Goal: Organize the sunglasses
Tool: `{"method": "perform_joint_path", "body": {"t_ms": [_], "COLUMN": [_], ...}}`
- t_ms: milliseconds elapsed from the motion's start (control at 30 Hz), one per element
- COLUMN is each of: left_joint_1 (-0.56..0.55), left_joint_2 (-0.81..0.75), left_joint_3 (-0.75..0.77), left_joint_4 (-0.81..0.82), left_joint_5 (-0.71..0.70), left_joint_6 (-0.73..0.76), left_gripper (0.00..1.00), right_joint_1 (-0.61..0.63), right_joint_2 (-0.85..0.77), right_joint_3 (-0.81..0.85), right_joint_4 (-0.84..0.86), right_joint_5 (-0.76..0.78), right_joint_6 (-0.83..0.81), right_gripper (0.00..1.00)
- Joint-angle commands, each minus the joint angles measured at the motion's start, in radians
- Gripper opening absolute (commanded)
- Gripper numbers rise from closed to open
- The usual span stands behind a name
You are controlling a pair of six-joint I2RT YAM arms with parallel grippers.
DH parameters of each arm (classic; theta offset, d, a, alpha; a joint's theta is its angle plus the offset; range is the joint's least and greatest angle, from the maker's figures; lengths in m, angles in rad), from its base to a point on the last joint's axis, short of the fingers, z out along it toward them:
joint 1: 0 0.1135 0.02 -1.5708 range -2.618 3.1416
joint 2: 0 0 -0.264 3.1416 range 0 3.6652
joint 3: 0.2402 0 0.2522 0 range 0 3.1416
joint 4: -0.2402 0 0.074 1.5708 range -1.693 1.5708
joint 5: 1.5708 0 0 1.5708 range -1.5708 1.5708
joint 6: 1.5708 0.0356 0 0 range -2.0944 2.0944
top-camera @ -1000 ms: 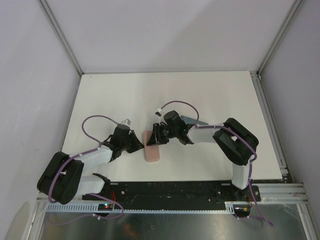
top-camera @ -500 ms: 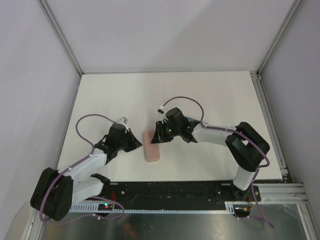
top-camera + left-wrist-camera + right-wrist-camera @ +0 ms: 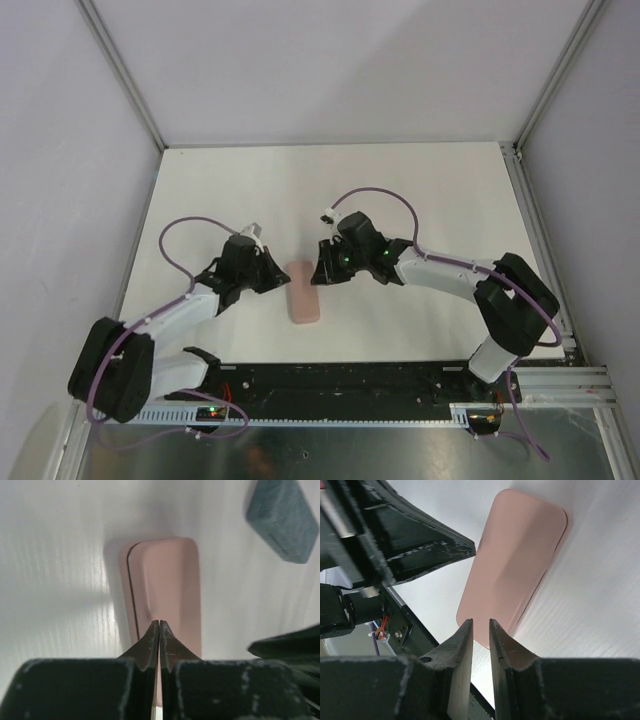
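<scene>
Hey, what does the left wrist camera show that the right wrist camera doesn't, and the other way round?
Only the left wrist view shows a grey-blue case, lying beyond the pink one. Only the right wrist view shows the black base rail with its wiring. Both show the pink case on the white table. Each also shows its own fingers: the left gripper has them pressed together, the right gripper a narrow gap apart. Neither view shows any sunglasses.
</scene>
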Motion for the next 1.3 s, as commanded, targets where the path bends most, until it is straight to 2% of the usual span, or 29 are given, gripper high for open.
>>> {"method": "perform_joint_path", "body": {"t_ms": [0,67,133,233,300,367,467,533,667,700,800,1033,1267], "left_joint_1": [0.008,0.008,0.008,0.008,0.006,0.007,0.007,0.008,0.007,0.007,0.007,0.007,0.007], "left_joint_2": [0.108,0.131,0.076,-0.109,-0.218,-0.301,-0.410,-0.497,-0.670,-0.701,-0.805,-0.954,-0.991], "left_joint_3": [-0.027,-0.033,-0.044,-0.051,-0.027,0.017,0.050,0.052,0.052,0.059,0.075,0.093,0.087], "left_joint_4": [0.108,0.112,0.105,0.082,0.014,-0.063,-0.169,-0.203,-0.232,-0.245,-0.276,-0.325,-0.373], "left_joint_5": [0.036,0.020,-0.014,-0.052,-0.070,-0.087,-0.145,-0.167,-0.209,-0.231,-0.307,-0.437,-0.502], "left_joint_6": [0.029,0.036,0.034,0.045,0.080,0.116,0.121,0.109,0.100,0.101,0.103,0.131,0.076], "left_gripper": [0.01,0.00,0.00,0.01,0.07,0.14,0.25,0.42,0.81,0.87,0.96,1.00,1.00], "right_joint_1": [-0.006,-0.012,-0.025,-0.059,-0.097,-0.146,-0.202,-0.233,-0.274,-0.281,-0.288,-0.290,-0.285], "right_joint_2": [-0.066,-0.088,-0.119,-0.198,-0.276,-0.373,-0.570,-0.698,-0.898,-0.945,-1.054,-1.311,-1.401], "right_joint_3": [-0.001,-0.019,-0.035,-0.065,-0.099,-0.139,-0.201,-0.221,-0.229,-0.229,-0.229,-0.229,-0.229], "right_joint_4": [-0.034,-0.043,-0.064,-0.111,-0.140,-0.176,-0.243,-0.303,-0.425,-0.453,-0.512,-0.586,-0.589], "right_joint_5": [0.041,0.049,0.059,0.083,0.094,0.109,0.187,0.261,0.433,0.473,0.619,0.901,0.977], "right_joint_6": [-0.025,-0.027,-0.036,-0.059,-0.072,-0.088,-0.112,-0.132,-0.160,-0.161,-0.150,-0.092,-0.096], "right_gripper": [0.24,0.23,0.24,0.30,0.38,0.53,0.84,0.95,0.99,0.99,0.99,0.99,0.99]}}
